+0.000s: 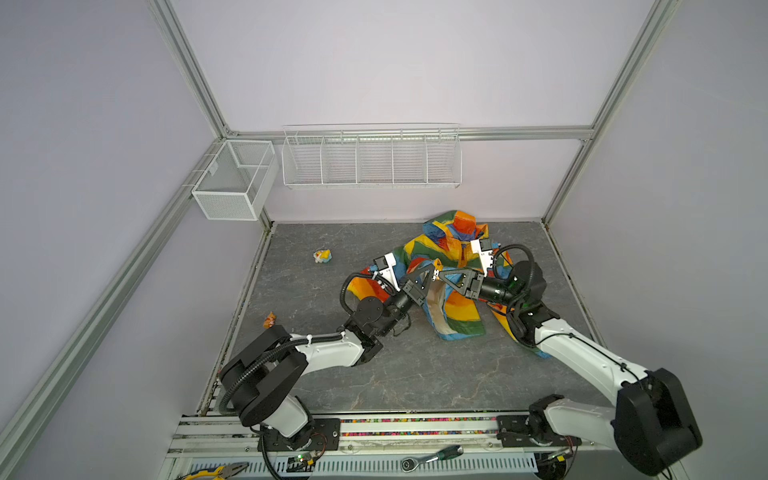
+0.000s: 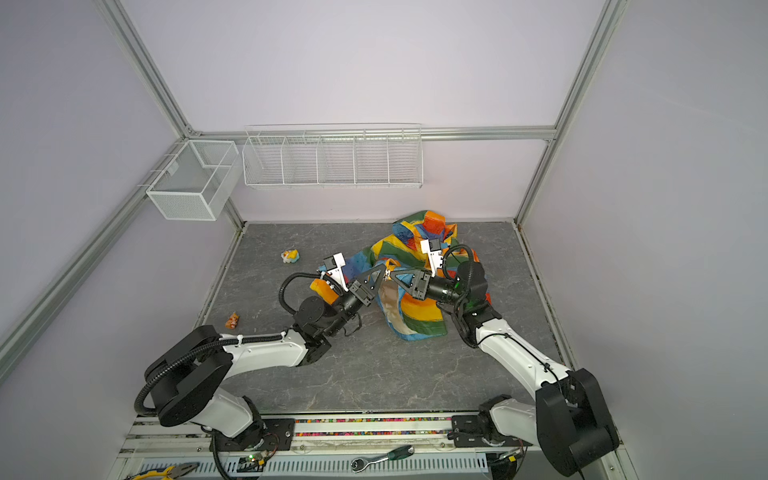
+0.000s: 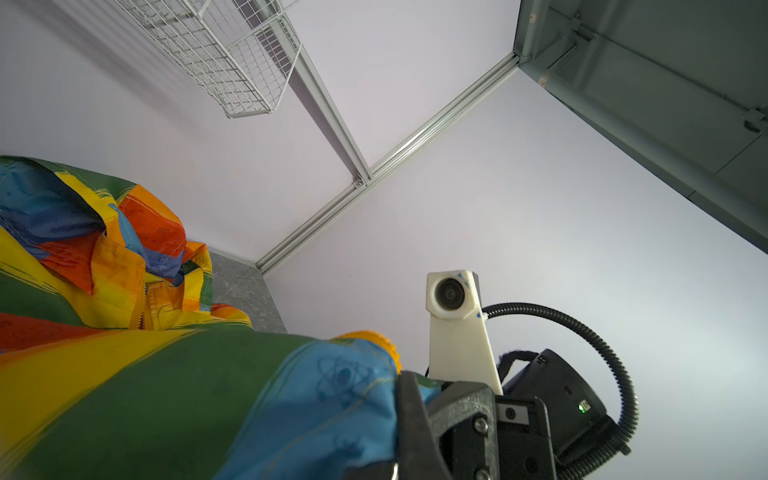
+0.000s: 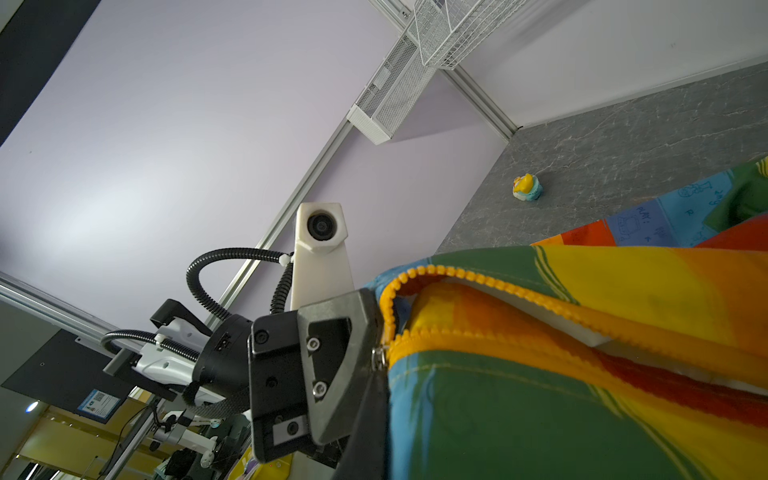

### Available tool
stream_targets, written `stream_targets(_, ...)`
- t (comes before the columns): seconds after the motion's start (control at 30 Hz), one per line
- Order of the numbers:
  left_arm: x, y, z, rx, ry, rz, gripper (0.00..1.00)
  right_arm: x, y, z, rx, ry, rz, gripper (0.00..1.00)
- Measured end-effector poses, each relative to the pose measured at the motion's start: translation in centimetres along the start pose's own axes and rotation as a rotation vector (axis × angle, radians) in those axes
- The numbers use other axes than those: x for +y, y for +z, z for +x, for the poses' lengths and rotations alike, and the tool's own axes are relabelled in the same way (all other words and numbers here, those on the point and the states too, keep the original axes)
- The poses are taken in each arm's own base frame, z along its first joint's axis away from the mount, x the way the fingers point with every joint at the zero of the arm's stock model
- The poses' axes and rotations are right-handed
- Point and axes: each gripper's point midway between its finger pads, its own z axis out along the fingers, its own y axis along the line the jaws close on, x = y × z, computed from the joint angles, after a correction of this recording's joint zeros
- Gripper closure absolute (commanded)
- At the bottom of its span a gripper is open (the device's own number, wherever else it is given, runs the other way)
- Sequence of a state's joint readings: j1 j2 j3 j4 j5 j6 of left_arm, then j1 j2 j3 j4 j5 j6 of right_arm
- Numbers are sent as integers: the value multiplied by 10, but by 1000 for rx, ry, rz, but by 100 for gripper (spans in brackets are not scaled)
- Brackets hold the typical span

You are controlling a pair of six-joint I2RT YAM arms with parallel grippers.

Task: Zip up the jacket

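Note:
The rainbow-striped jacket (image 1: pixel 461 309) (image 2: pixel 419 313) lies crumpled at the back right of the table, hood toward the wall. Its front edge is lifted off the table. In both top views my left gripper (image 1: pixel 433 270) (image 2: pixel 384 272) and right gripper (image 1: pixel 441 275) (image 2: pixel 393 275) meet tip to tip there, each shut on the jacket's edge by the zipper. The right wrist view shows the orange zipper teeth (image 4: pixel 498 287) parted into two rows, with a small metal piece (image 4: pixel 377 357) where they meet. In the left wrist view the fabric (image 3: pixel 208 395) covers my left jaws.
A small yellow duck toy (image 1: pixel 322 255) (image 4: pixel 527 188) and an orange toy (image 1: pixel 270 320) sit on the table's left part. A wire rack (image 1: pixel 370 160) and a mesh box (image 1: pixel 232 178) hang on the walls. A ratchet (image 1: pixel 432 457) and pliers (image 1: pixel 216 471) lie on the front rail.

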State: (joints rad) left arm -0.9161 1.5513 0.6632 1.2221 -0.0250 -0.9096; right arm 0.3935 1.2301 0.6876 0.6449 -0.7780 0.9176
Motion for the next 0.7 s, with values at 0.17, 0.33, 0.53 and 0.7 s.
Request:
stream_targets(0.17, 3, -2, 1, 0, -3, -4, 100, 0, 0, 0, 0, 13, -2, 94)
stream_targets(0.33, 8, -6, 2, 2, -2, -16, 100, -3, 2, 2, 10, 40, -3, 94)
stream_targets(0.53, 7, -7, 2, -1, -5, -12, 100, -2, 3, 1, 6, 51, -10, 94)
stream_targets(0.7, 6, -7, -1, -9, -16, -8, 100, -2, 6, 0, 2, 60, -21, 94)
